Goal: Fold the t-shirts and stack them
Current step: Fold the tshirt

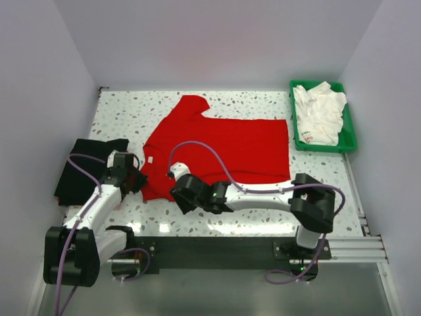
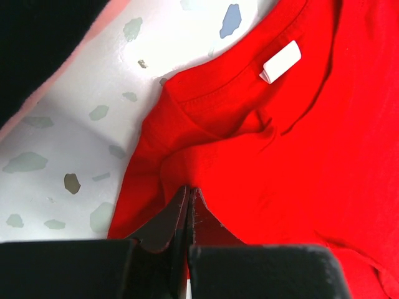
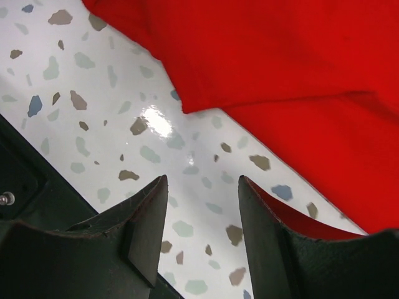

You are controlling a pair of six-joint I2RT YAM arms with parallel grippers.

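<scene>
Left pincer point(image 2: 188, 192) is pinched shut on the red t-shirt point(image 1: 223, 148) at its collar end, and the shirt lies stretched crosswise on the desk point(image 1: 263, 102), hem to the right. Right pincer point(image 3: 202, 182) hangs half open above bare desk, red cloth just ahead of it.

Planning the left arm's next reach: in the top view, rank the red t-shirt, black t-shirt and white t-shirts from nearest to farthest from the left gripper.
1. red t-shirt: pinched in the left gripper.
2. black t-shirt: close by, on the gripper's left side.
3. white t-shirts: far right corner, in the green tray.
</scene>
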